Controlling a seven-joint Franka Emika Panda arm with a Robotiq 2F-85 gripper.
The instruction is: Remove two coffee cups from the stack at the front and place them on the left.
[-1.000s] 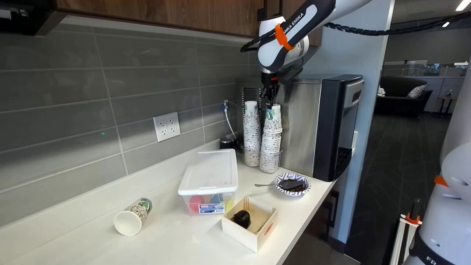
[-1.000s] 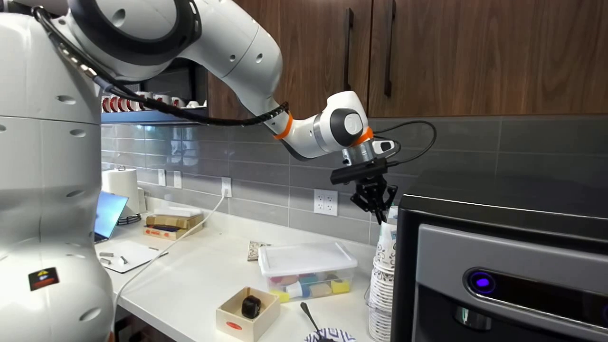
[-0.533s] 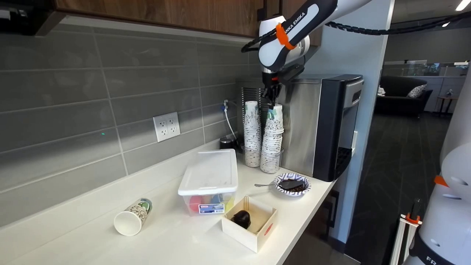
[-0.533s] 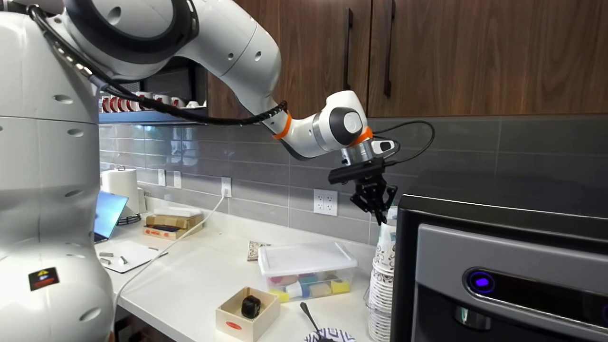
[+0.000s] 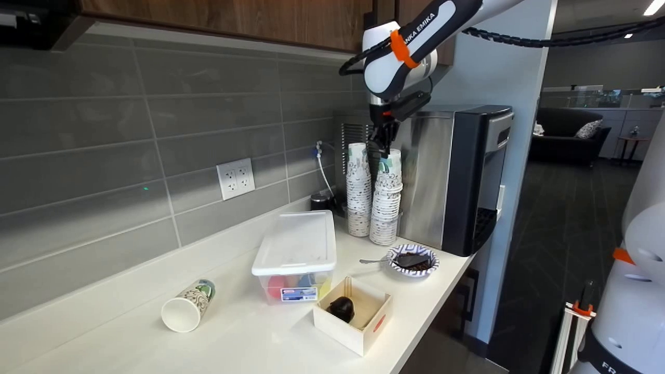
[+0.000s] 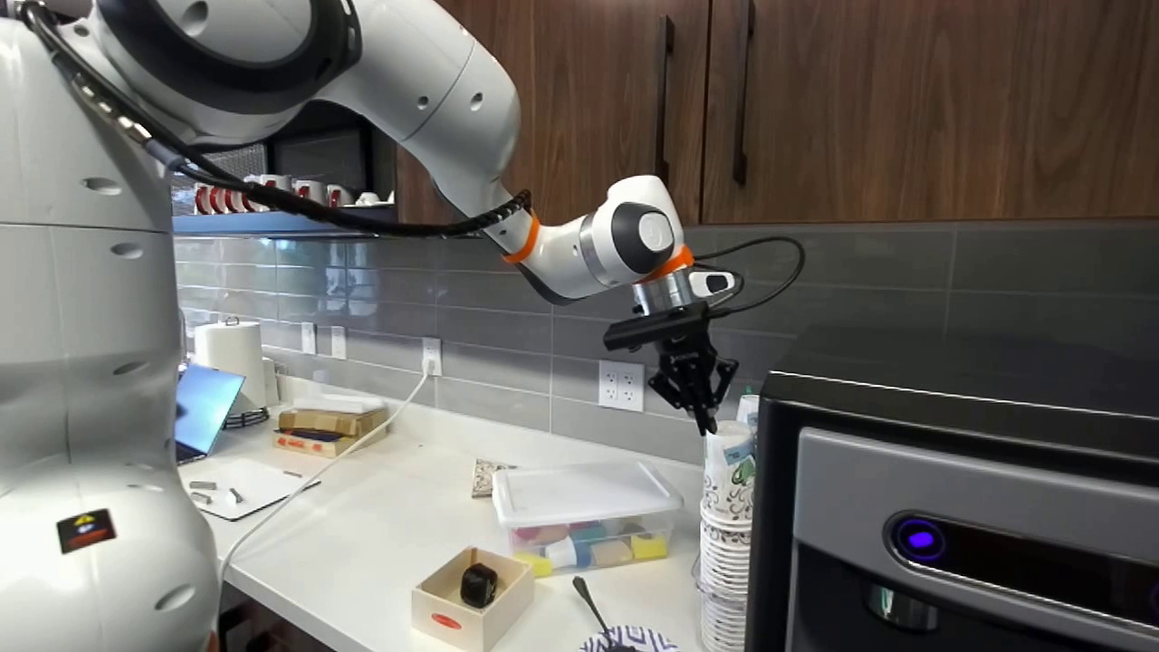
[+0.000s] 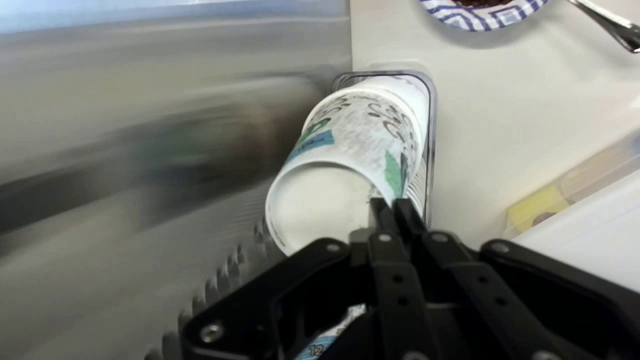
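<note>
1. So, your black two-finger gripper [image 7: 392, 205] reaches up from the bottom of the wrist view, its fingertips drawn nearly together at the base of the topmost white paper coffee cup with bluish-green print [image 7: 360, 137]. You have one tip over the recessed base and the other just outside; the thin lip appears pinched between them.
2. You can see this cup bottom-up at the centre of the wrist view. It caps the tall front column of nested white paper cups [image 5: 385, 218], right of centre in an exterior view, whose top leans slightly toward that frame's right.
3. Around the column's foot, in the wrist view, you have a clear plastic holder [image 7: 432, 115]. Just left of it in that exterior view stands a second, upright column of cups [image 5: 357, 202]; a stainless-steel and black machine [image 5: 423, 192] spreads behind both toward the right.
4. At the lower left of the same frame, a lone white paper cup with a green band [image 5: 190, 305] lies on its side, mouth toward the lower left.
5. On the white countertop [image 5: 249, 340], in both exterior views, you find a clear plastic box with a white lid [image 5: 298, 246], an open pale wooden box [image 5: 337, 332] with a dark lump [image 5: 341, 310] inside, and a blue-and-white patterned bowl [image 5: 413, 273] with a utensil handle [image 5: 371, 261] jutting over its rim.
</note>
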